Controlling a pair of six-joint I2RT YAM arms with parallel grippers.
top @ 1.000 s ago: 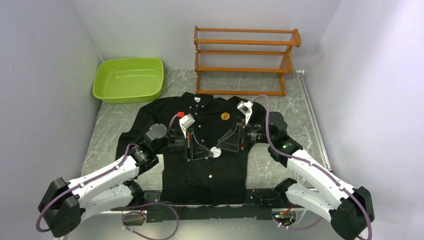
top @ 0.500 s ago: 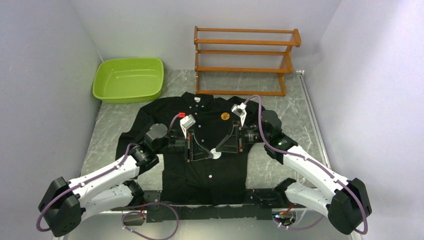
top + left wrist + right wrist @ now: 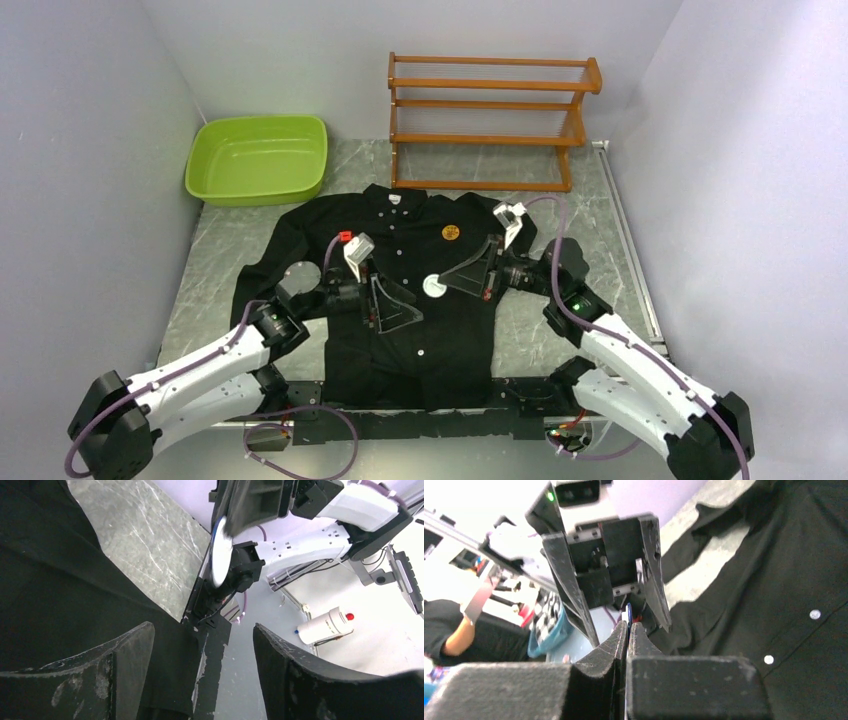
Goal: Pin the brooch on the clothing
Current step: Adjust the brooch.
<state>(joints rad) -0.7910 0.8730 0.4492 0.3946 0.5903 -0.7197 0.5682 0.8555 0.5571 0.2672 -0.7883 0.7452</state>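
Note:
The clothing (image 3: 440,340), a black button-up shirt, lies flat on the table with its collar toward the back. The brooch (image 3: 451,232), small, round and orange, rests on the shirt's chest just right of the button row. My right gripper (image 3: 440,286) hovers over the shirt's middle, shut on a thin white round disc (image 3: 435,286). In the right wrist view that gripper (image 3: 627,625) pinches a thin blue-white edge. My left gripper (image 3: 415,310) stands open and holds nothing, just left of the disc. The left wrist view shows that gripper (image 3: 202,630) wide apart, with the disc (image 3: 221,552) edge-on beyond it.
A green plastic basin (image 3: 258,158) sits at the back left. A wooden three-shelf rack (image 3: 490,120) stands at the back, behind the collar. Grey marble table (image 3: 220,260) shows on both sides of the shirt. White walls close in left and right.
Both grippers met at the white disc earlier. My left gripper has opened. My right gripper has closed on the disc and carried it slightly up and right.

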